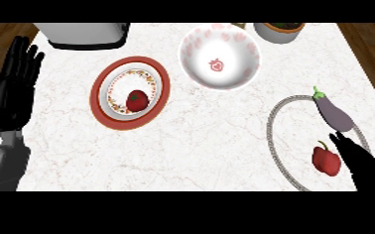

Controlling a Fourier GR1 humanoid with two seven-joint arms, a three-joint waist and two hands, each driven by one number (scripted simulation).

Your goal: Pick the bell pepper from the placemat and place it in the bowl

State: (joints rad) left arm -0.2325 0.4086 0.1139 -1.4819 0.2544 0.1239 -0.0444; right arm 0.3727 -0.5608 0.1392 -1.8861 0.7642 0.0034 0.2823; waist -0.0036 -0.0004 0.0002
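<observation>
The pepper (326, 160) seemed light and slick, best grasped round its belly; the right hand (358, 162), at its three o'clock, lay unclenched.

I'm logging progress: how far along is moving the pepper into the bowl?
Nothing is done yet: the pepper lies on the placemat near an eggplant, and the bowl has no pepper in it. In hand: the right hand sits open beside the pepper, not gripping it. Left: grasp, lift, carry to the bowl, release. The left hand rests at the left edge.
</observation>
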